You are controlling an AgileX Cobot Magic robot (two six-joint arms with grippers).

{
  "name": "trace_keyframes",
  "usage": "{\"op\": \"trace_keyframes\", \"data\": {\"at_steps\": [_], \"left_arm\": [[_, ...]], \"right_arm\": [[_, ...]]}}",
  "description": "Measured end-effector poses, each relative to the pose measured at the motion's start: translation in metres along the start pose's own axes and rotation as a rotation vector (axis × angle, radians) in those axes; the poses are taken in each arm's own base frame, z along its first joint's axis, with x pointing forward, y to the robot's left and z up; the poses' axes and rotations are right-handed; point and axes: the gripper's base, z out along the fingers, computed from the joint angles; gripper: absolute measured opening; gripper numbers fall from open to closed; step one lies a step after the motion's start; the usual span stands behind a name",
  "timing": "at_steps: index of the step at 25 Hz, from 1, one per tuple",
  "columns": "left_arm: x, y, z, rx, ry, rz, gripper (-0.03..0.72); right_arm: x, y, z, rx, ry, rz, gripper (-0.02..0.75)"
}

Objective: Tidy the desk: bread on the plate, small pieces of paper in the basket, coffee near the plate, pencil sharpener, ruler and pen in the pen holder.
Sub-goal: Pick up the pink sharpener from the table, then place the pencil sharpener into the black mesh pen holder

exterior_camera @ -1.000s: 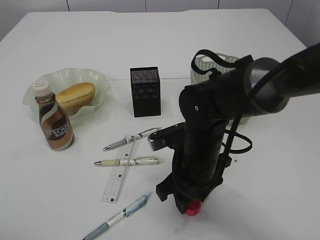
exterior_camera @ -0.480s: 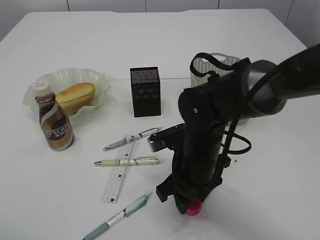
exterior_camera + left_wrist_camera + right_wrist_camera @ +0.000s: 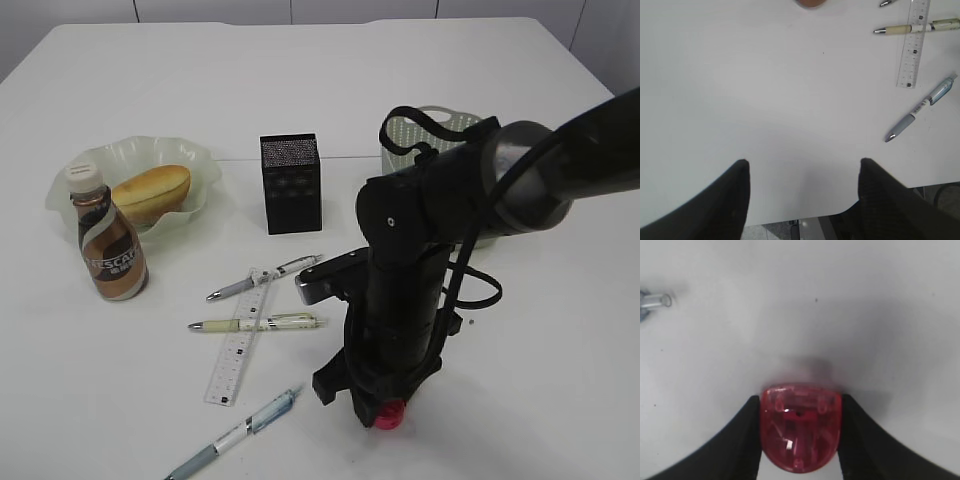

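1. My right hand [image 3: 800, 440] clenches the red pencil sharpener [image 3: 800, 425] on the worktop [image 3: 520, 380], at five o'clock from the pen holder [image 3: 291, 183].
2. Its rounded shell could squirt free during lifting.
3. My left hand [image 3: 802, 192] hangs released.

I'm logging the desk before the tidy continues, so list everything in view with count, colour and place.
bread: one, golden brown, on the plate.
plate: one, pale green, wavy rim, far left.
coffee bottle: one, brown with white cap, just in front of the plate.
pen holder: one, black, centre.
basket: one, pale green, behind the right arm.
pens: three, white and grey, left of the right arm; one crosses the ruler.
ruler: one, clear, flat on the table.
pencil sharpener: one, red, between the jaws.
right gripper: black, fingers against the pencil sharpener's sides.
left gripper: black, open over bare table.
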Motion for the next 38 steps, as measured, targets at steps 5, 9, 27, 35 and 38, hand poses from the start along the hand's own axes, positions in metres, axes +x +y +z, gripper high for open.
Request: {"op": "trace_keyframes", "data": {"at_steps": [5,9,27,35,38], "left_arm": [[0.0,0.0,0.0,0.0,0.0,0.0,0.497],[0.0,0.0,0.0,0.0,0.0,0.0,0.497],[-0.001,0.003,0.0,-0.034,-0.007,0.012,0.497],[-0.001,0.003,0.0,-0.036,-0.007,0.012,0.497],[-0.001,0.003,0.0,-0.036,-0.007,0.012,0.497]], "right_arm": [[0.0,0.0,-0.001,0.0,0.014,-0.001,0.31],[-0.008,0.003,-0.016,-0.004,0.051,-0.007,0.31],[-0.082,0.016,-0.163,0.014,-0.392,0.039,0.31],[-0.108,0.007,-0.19,0.125,-0.74,0.04,0.31],[-0.114,0.004,-0.197,0.171,-0.833,0.034,0.31]]}}
